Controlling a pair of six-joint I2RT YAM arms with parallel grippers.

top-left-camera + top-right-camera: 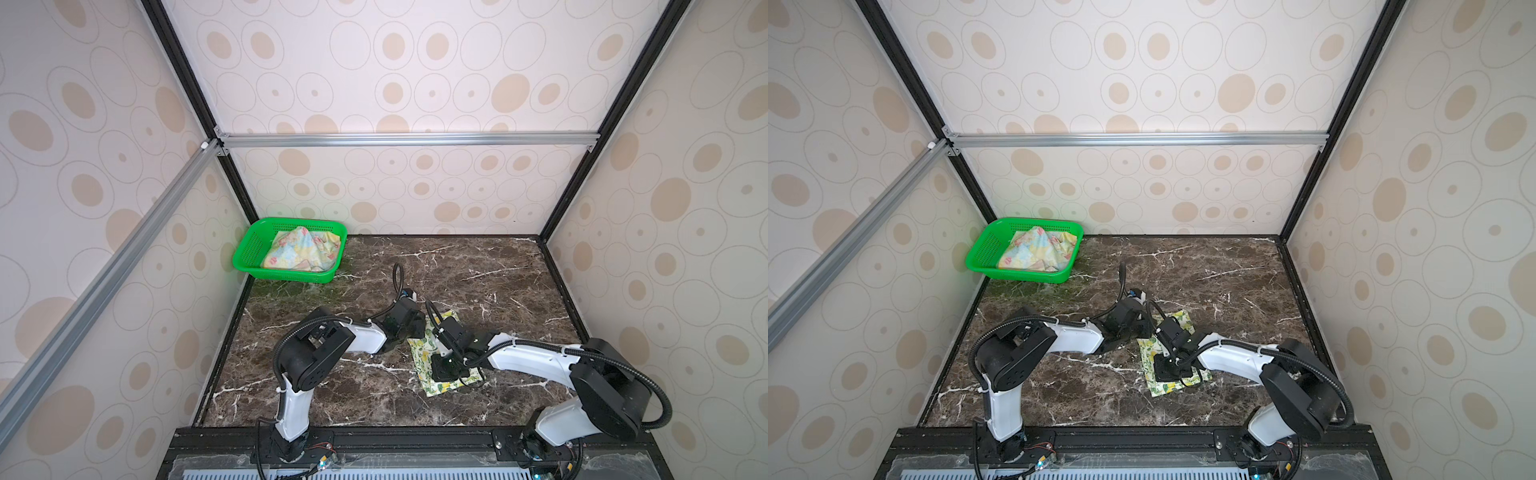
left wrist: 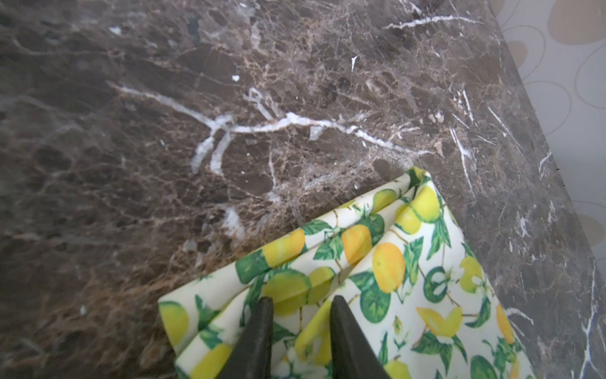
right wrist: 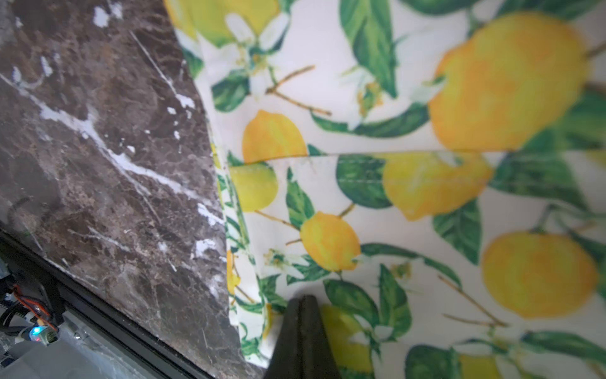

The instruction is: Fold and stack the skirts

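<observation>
Top views: the lemon skirt [image 1: 423, 360] lies folded on the marble surface [image 1: 498, 274], under both arms. The pastel skirt [image 1: 1040, 251] sits crumpled in the green basket [image 1: 982, 253] (far left corner).

Left wrist view: the left end effector [image 2: 300, 303] is spread, fingers straddling a raised fold of lemon cloth.

Right wrist view: the right end effector [image 3: 301, 300] is pressed together, tips resting on the lemon skirt.

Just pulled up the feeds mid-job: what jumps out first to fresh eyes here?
The bright green basket in the far left corner of the dark marble table, with the pastel flowered skirt bunched inside. Next, the lemon-print skirt, folded small near the middle of the table, with both arms over it: the left gripper straddles a raised fold, and the right gripper is shut, its tips over the cloth.
</observation>
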